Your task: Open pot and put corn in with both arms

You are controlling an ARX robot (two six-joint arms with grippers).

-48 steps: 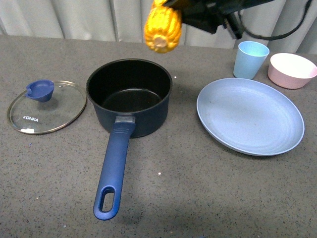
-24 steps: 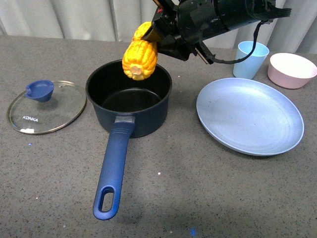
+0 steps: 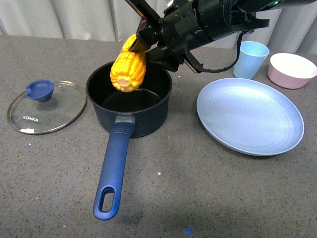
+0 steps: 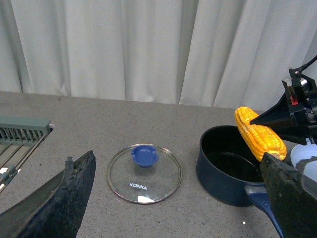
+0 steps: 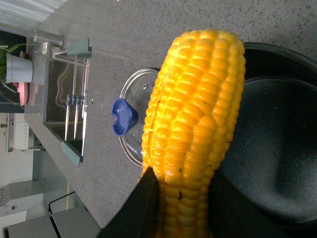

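The right pincer (image 3: 137, 43) is clamped on the upper end of the corn (image 3: 128, 71). In the right wrist view two black fingers grip the cob, one on each side. The cob hangs tilted, free end lowest, over the open mouth of the pot (image 3: 148, 119), toward the left part of the rim. I cannot tell whether its tip is below the rim line. The pot's black floor is bare, and its blue handle (image 3: 114, 166) runs toward the robot across open desk (image 3: 198, 198).

Left of the pot the glass lid (image 3: 59, 111) lies flat, knob up, a narrow gap between its edge and the pot wall. On the right a strip of bare desk parts the pot from the blue plate (image 3: 250, 119). The light blue cup (image 3: 250, 59) and the pink bowl (image 3: 292, 70) stand behind the plate near the far edge.

The left pincer (image 4: 176, 163) has its fingers spread wide apart, empty, raised above the desk, framing lid and pot in its wrist view.
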